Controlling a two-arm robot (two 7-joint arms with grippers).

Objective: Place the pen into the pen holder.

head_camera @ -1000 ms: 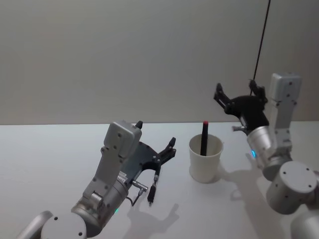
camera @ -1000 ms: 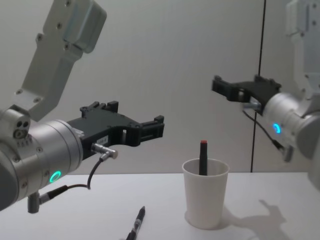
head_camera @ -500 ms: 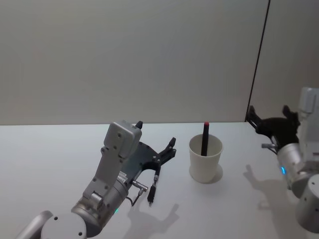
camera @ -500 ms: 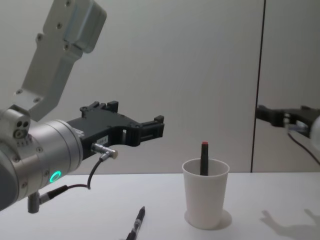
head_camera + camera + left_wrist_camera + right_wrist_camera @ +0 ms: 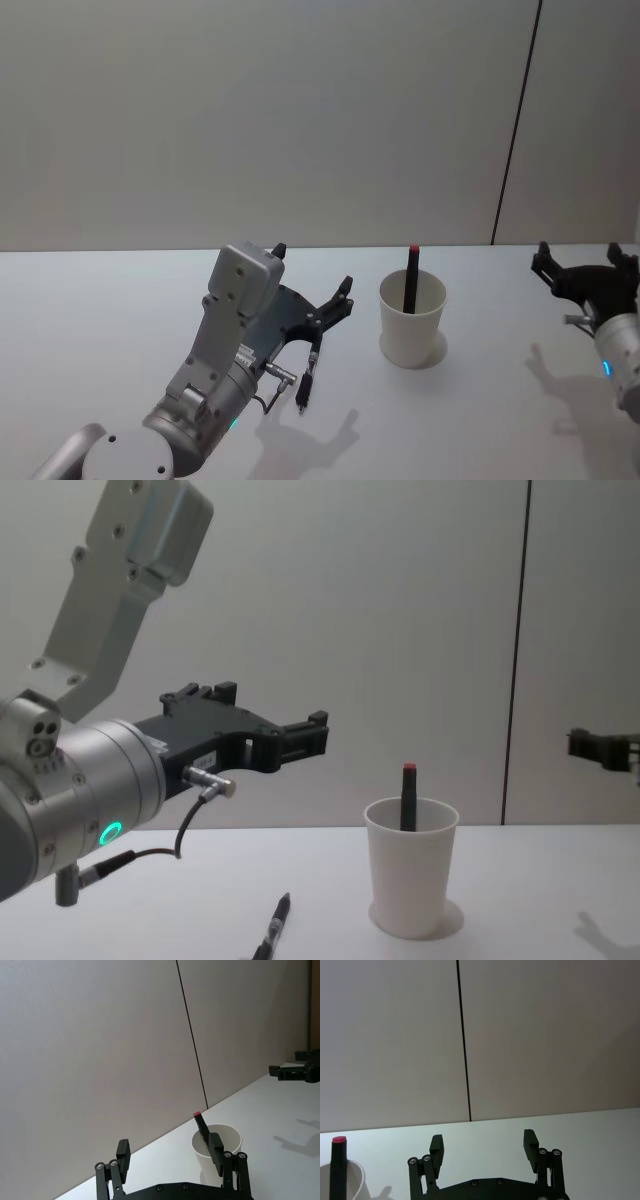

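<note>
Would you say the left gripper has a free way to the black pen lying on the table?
Probably yes: the left gripper is open and hovers close above the pen, nothing lies between them, and the paper cup stands apart to the right.

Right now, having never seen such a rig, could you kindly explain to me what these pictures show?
This is a two-armed robot at a white table. Four cameras catch the same moment. One on its head looks down, one on its chest looks across the table, and one sits on each wrist, behind that arm's claw. On the table stands a white paper cup with a red-tipped pen upright in it. A second pen, dark, lies on the table beside the cup. The left claw hovers open above that pen, holding nothing. The right claw, also open and empty, hangs off to the robot's right, well apart from the cup.
</note>
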